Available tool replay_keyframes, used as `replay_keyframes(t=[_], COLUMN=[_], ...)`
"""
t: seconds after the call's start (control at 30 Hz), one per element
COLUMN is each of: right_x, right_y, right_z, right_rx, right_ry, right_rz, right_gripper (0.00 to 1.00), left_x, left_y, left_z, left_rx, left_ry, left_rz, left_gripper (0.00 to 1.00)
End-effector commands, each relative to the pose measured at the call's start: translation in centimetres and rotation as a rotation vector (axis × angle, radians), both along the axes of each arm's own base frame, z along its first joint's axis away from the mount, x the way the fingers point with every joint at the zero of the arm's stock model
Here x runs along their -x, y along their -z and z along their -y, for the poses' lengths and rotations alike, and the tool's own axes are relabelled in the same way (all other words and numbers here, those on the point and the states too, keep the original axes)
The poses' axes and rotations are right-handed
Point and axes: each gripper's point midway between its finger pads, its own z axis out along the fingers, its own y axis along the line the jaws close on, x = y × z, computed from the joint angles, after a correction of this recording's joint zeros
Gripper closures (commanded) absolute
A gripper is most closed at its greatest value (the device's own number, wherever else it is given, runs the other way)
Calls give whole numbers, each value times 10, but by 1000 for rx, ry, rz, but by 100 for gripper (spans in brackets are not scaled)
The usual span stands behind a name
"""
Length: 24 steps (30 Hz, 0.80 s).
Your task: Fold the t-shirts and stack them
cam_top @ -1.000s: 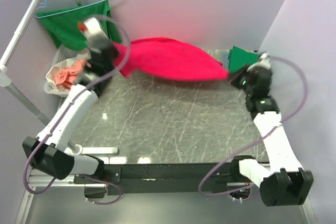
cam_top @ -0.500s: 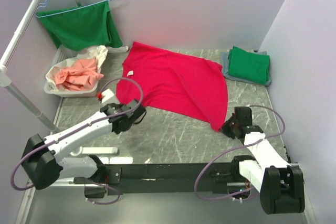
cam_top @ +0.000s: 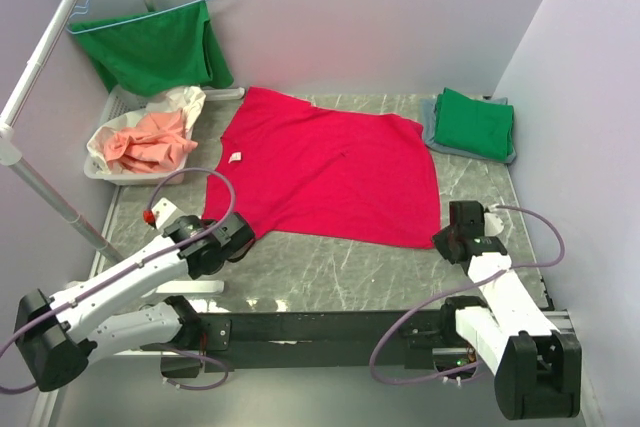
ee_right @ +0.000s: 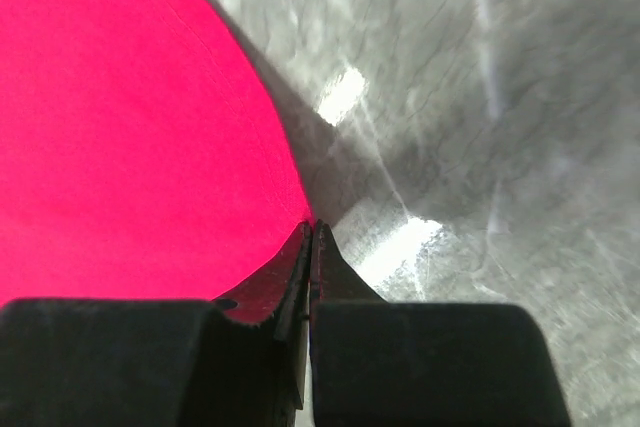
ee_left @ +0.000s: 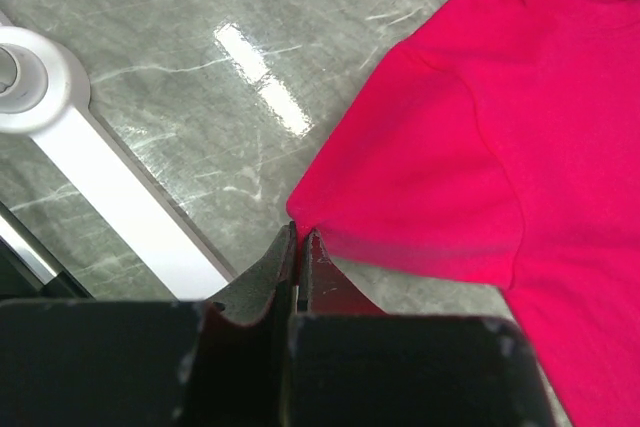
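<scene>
Crimson shirt (cam_top: pixel 330 172) lies spread flat on the tabletop (cam_top: pixel 340 272), reaching away from both arms. The left pincer (ee_left: pixel 300 239) is clamped tight on its sleeve corner, the right pincer (ee_right: pixel 311 232) on its hem corner.

Bright, even overhead light; white glare streaks on table (ee_left: pixel 150 7); soft shadows; wrist-view foreground slightly blurred.
</scene>
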Motion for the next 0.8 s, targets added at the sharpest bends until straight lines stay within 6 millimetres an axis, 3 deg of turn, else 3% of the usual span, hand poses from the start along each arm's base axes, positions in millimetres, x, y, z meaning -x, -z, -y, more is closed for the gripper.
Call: replay_keyframes(t=[0.0,0.27,0.47,0.77], right_x=[1,11,12,22], right_y=[-20,-29,-8,14], right_z=[24,41,24,7], right_rx=[71,123,42,-54], right_ry=[151,252,204,209], right_rz=[34,72,20,-49], right_gripper=[100,100,100,100], left_x=[4,-5,-13,-12], left_y=[1,-22,-41,-46], left_z=[-7,-14,-14,-18], left_rx=[-33,0,15,33], left_ry=[-21,-46,-54,-59], left_rz=[-13,125,192,229], left_gripper=[99,99,99,99])
